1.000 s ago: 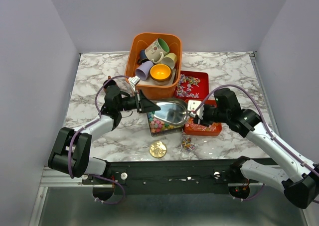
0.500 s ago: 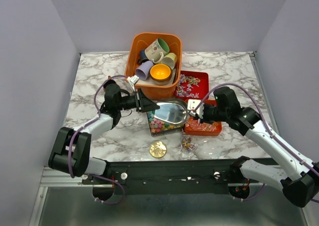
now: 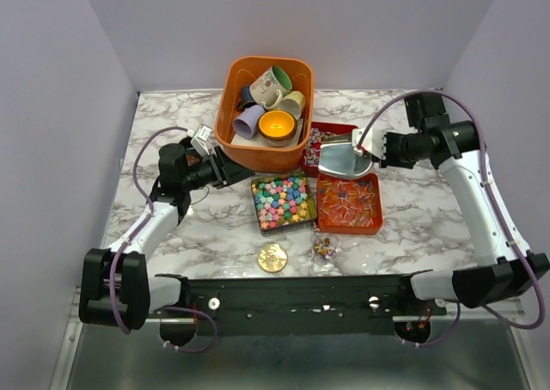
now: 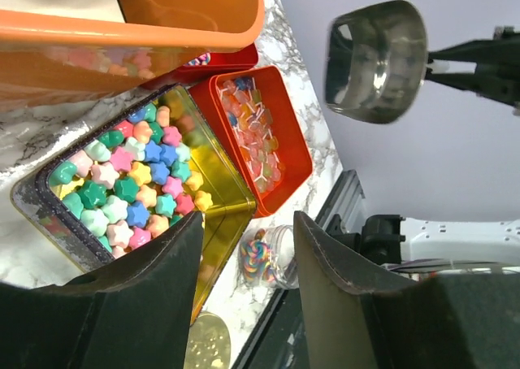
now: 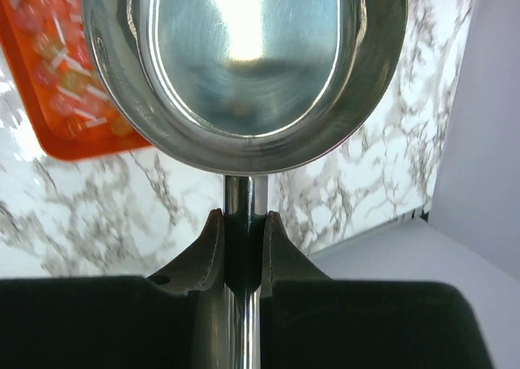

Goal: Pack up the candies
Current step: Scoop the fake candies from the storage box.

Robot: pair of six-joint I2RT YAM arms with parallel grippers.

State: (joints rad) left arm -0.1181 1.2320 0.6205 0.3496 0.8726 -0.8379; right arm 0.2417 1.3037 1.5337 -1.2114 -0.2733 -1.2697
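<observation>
The right fingers (image 5: 210, 247) are clamping the thin handle of a metal scoop (image 3: 342, 156), one on each side of the stem. The scoop's long axis is running across the worktop (image 3: 412, 210) from side to side. Its handle is pointing toward the right arm and its bowl toward the orange bin (image 3: 258, 156) of mugs (image 3: 271, 85). The bowl is hanging over the rear red tray (image 3: 344, 130), hiding part of the speckled wrapped sweets (image 3: 320, 143) inside it.

The left fingers (image 4: 162, 271) are standing apart with nothing between them. They are hovering beside the bin's left corner and pointing toward the gold tin (image 3: 257, 210).

The star-shaped multicolour candies (image 3: 284, 198) are filling that tin, which is sitting just in front of the bin. They are lying in a jumbled layer with no shared direction.

The orange-red candies (image 3: 348, 203) are lying in the front red tray (image 3: 375, 203), which is touching the tin's right side. Their pale sticks are pointing every way, so no common axis is showing.

A small clear jar (image 3: 325, 247) of mixed sweets is resting near the worktop's front edge. A gold disc (image 3: 272, 257) is lying just to its left.
</observation>
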